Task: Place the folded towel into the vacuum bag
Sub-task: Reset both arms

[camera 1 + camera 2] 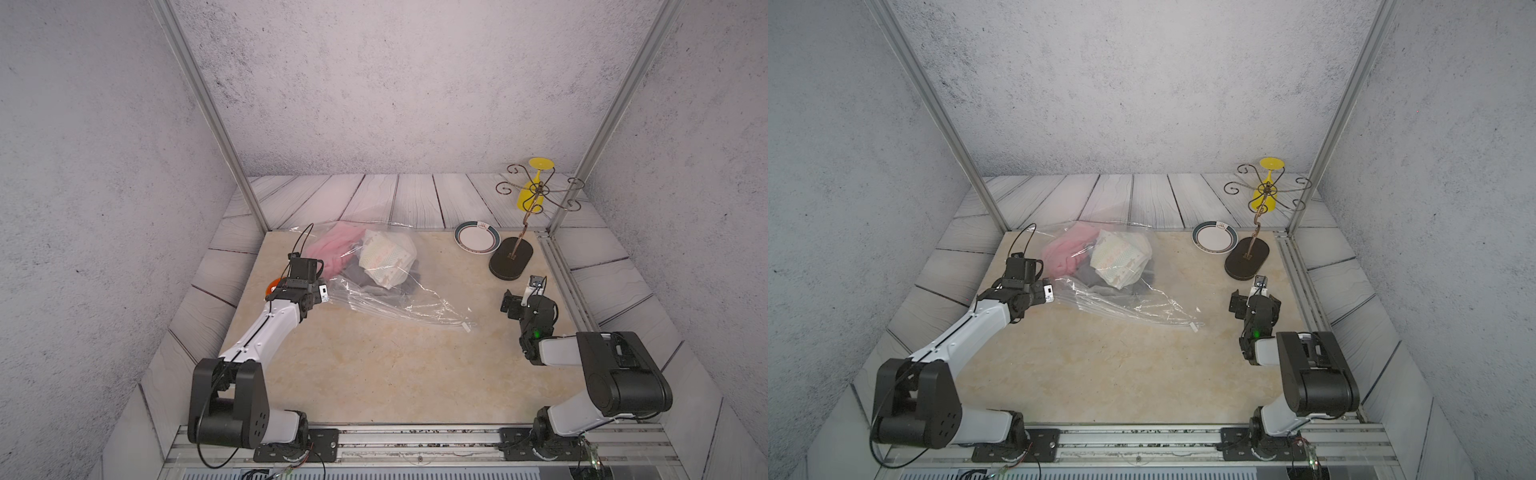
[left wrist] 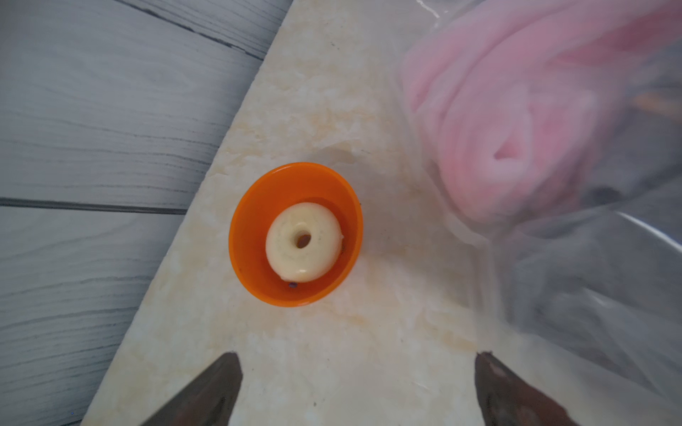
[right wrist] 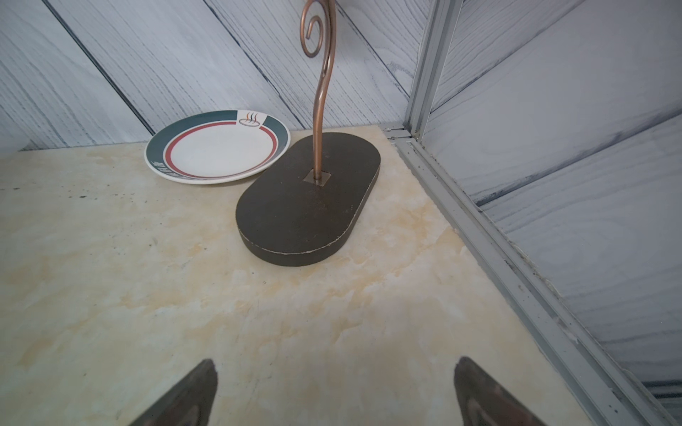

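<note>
The near half of the marble-look tabletop [image 1: 374, 374] lies bare between the two arm bases. Further in, near the left edge, the left gripper [image 2: 356, 363] hangs with its jaws spread wide and empty. It is above an orange bowl [image 2: 251, 265] that holds a cream ring [image 2: 282, 245], and clear plastic lies just beside one finger. Toward the right edge, the right gripper [image 3: 334, 365] is equally wide and holds nothing. It points at the dark oval base of a wire stand [image 3: 306, 214].

Between the arms lies the vacuum bag [image 1: 399, 309]. Its zip edge and white slider clip [image 1: 466, 327] trail toward the near right, and its bulk reaches the far edge. Inside are a pink towel [image 1: 332, 249], a pale patterned cloth [image 1: 384, 259] and something dark [image 1: 370, 279] underneath. I cannot tell which is the task's towel, but no cloth lies outside the bag.

In the far right corner sit a banded plate [image 3: 162, 151] and the stand, with a yellow glass [image 1: 532, 195] hung upside down on it.

The placing looks finished, with both grippers let go. The next move probably calls for drawing the arms clear without snagging the film.
</note>
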Available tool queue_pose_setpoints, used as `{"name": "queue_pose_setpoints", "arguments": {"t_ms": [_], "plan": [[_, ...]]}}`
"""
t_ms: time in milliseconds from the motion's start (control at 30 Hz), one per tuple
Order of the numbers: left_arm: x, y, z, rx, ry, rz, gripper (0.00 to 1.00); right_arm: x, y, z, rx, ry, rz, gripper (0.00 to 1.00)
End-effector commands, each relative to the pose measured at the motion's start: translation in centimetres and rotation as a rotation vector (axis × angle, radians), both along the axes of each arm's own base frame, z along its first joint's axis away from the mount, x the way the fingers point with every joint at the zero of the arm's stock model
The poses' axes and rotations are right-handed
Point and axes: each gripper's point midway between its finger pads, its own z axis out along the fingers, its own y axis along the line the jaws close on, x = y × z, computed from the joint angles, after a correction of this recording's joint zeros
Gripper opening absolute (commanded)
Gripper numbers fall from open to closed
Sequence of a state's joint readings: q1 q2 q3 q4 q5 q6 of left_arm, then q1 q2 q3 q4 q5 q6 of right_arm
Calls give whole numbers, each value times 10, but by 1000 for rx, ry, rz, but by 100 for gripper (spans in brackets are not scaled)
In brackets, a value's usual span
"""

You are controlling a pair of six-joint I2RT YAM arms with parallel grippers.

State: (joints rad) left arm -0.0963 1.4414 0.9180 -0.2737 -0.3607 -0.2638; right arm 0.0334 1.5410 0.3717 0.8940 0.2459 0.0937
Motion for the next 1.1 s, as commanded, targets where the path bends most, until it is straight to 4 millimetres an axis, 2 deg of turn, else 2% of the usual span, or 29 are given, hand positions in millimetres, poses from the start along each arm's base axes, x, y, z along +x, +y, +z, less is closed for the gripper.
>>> {"name": "queue_pose_setpoints", "arguments": {"t_ms": [0, 100, 167, 233, 300, 367, 467, 567, 667, 1067], "plan": [[16, 12, -15, 65, -26, 22, 100, 5, 0, 4, -7, -16, 3, 99], [19, 23, -24, 130, -112, 45, 100, 5, 0, 4, -6, -17, 6, 99], [23, 26, -16, 148, -255, 47, 100, 4, 0, 3, -6, -16, 7, 99], [24, 24, -8, 156, -323, 11, 100, 5, 0, 3, -6, -11, 9, 99], [24, 23, -15, 114, -338, -10, 100, 7, 2, 2, -5, -4, 19, 99], [24, 15, -16, 95, -415, -77, 100, 8, 4, 2, -5, 3, 33, 99], [25, -8, -23, 64, -478, -227, 100, 10, 6, 1, -7, 11, 44, 99], [24, -7, -31, 26, -392, -233, 100, 11, 9, 1, -5, 16, 60, 99], [26, -5, -27, 30, -447, -231, 100, 12, 9, 0, -2, 24, 62, 99], [24, -5, -29, 27, -411, -229, 100, 12, 8, 0, -1, 21, 63, 99]]}}
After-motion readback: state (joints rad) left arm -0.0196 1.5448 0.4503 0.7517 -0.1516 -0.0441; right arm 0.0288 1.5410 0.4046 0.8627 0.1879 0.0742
